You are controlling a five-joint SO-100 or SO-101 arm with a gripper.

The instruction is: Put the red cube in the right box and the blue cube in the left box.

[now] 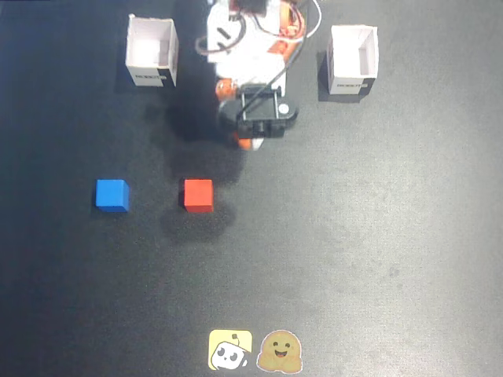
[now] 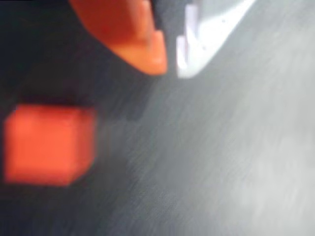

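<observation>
In the fixed view the red cube (image 1: 198, 195) lies on the black table, with the blue cube (image 1: 111, 195) to its left. The pinkish-walled right box (image 1: 152, 51) stands at the back left of this view. The whiter left box (image 1: 353, 59) stands at the back right. My gripper (image 1: 250, 144) hangs near the arm's base, behind and to the right of the red cube and apart from it. In the blurred wrist view the gripper (image 2: 171, 66) has its orange and white fingertips almost together and holds nothing. The red cube (image 2: 48, 145) sits at the lower left.
The arm's white and orange base (image 1: 247, 39) stands between the two boxes at the back. Two small stickers (image 1: 255, 350) lie at the front edge of the black table (image 1: 354, 236).
</observation>
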